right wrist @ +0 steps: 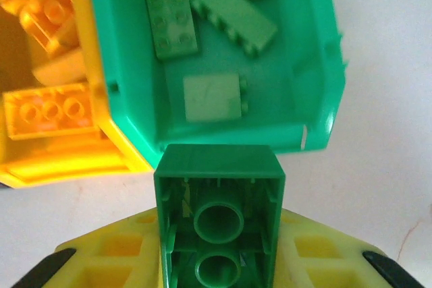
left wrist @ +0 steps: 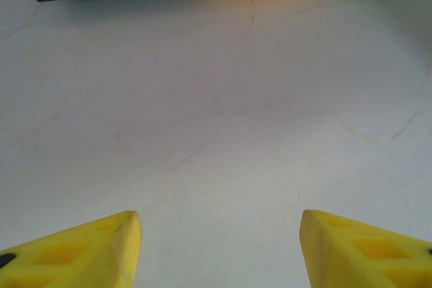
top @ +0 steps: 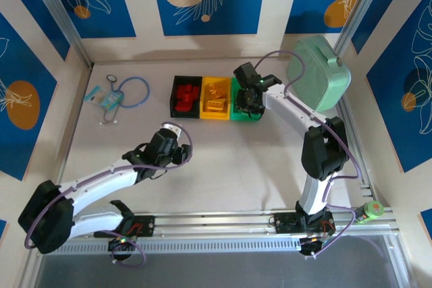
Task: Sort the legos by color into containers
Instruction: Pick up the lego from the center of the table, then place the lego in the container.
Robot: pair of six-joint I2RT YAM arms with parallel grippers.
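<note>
— Overhead first: bins and bricks?
— Black bin (top: 173, 99), yellow bin (top: 214, 117) and green bin (top: 236, 115) joined in a row, well ahead of left hand (top: 171, 131). Red bricks (top: 185, 97) piled in black, orange bricks (top: 216, 96) in yellow. Right hand (top: 248, 102) directly above green bin, arm stretched forward, wrist tipped down.
— Left wrist camera?
— Yellow fingers (left wrist: 88, 251) spread apart, nothing between them, low over bare table (left wrist: 216, 99). Row of bins far ahead.
— Right wrist camera?
— Clamped on one green brick (right wrist: 219, 193), hollow underside toward lens. Green bin just beyond fingertips, several green bricks (right wrist: 233, 8) lying inside. Yellow bin to left, holding orange bricks.
</note>
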